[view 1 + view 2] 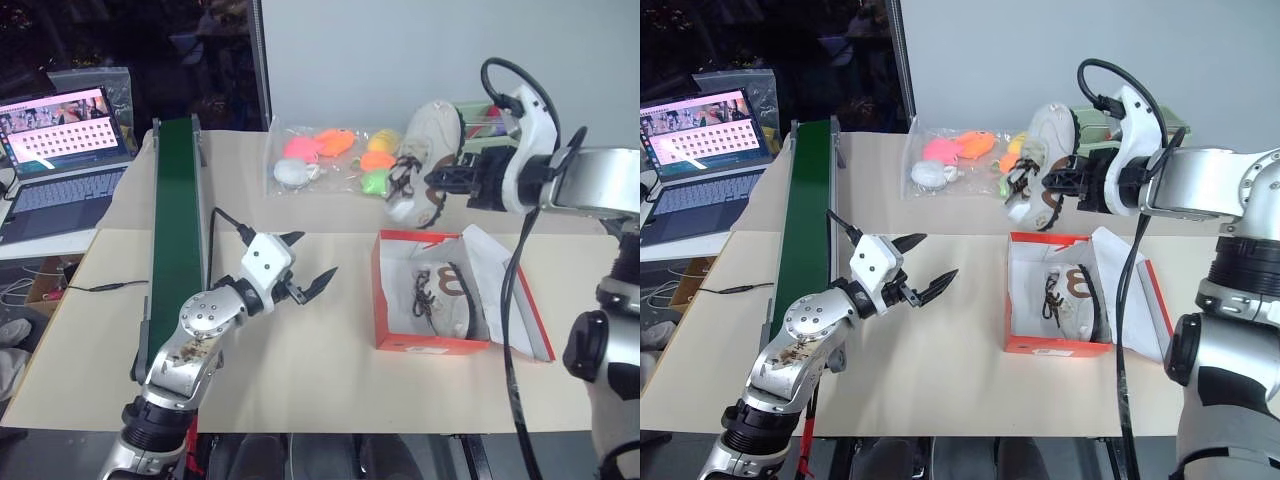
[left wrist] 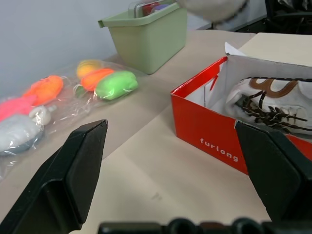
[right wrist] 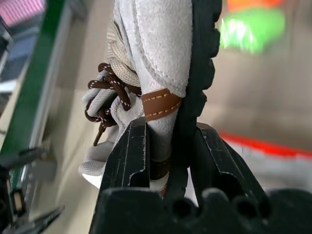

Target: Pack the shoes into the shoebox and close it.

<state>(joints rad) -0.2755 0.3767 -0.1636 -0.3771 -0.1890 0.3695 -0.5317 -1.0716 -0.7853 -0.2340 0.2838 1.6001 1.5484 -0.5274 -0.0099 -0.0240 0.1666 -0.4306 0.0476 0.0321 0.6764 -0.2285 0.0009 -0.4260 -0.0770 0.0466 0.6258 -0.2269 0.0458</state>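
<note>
Right gripper point(image 3: 168, 161) clamped on the heel of one white shoe point(image 1: 425, 160), held in the air at about 12 o'clock from the orange-red shoebox point(image 1: 425, 340). Inside the open shoebox, the other white shoe point(image 1: 440, 295), brown laces up, with white paper; lid flap lying open at 3 o'clock. Left gripper point(image 1: 308, 264) spread wide and empty, hovering over the table point(image 1: 300, 380) at 9 o'clock from the shoebox. Clear bag of neon soft toys point(image 1: 330, 158) at 11 o'clock. From the left wrist: pale green bin point(image 2: 146, 36) behind the bag, "furlong" printed on the box wall.
</note>
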